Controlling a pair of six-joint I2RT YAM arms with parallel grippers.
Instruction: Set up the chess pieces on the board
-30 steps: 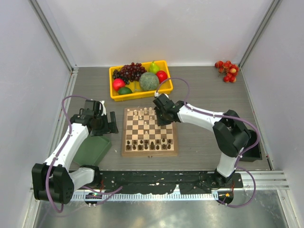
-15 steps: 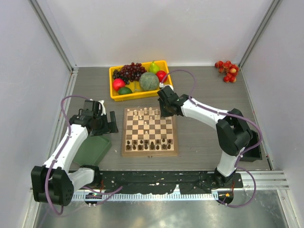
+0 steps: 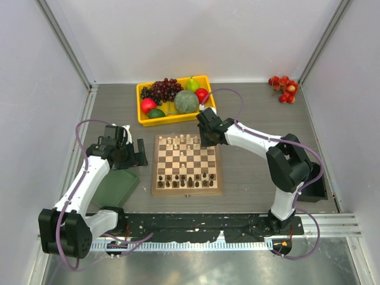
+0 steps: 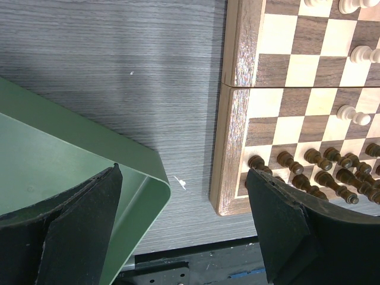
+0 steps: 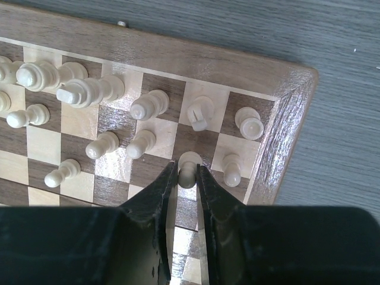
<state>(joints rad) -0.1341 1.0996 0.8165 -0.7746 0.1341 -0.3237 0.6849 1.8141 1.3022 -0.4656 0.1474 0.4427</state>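
- Board (image 3: 187,191) sits mid-table, between green tray (image 3: 116,187) and the right arm; yellow fruit tray (image 3: 144,120) just beyond its far edge.
- Dark chess pieces (image 3: 184,179): two rows along the near edge, look complete from the top view. Left wrist view shows the near-left corner squares filled (image 4: 320,166).
- Pale chess pieces (image 3: 181,141): gathered at the far edge. Right wrist view shows back-row pcs and pawns standing at the far-right corner; further left I can't tell if every square is filled.
- Right gripper (image 5: 187,173): jaws clenched on a pale pawn (image 5: 189,161), over the second row from the far rim, one file in from the corner, next to the corner pawn (image 5: 231,169). Can't tell if its base touches the square.
- Left gripper (image 4: 184,175): jaws spread wide, nothing in them, above bare table between green tray and the board's near-left corner.
- Judgement: setup is late-stage. Left to do: seat this pawn and let go, then check the pale rows for gaps or strays.
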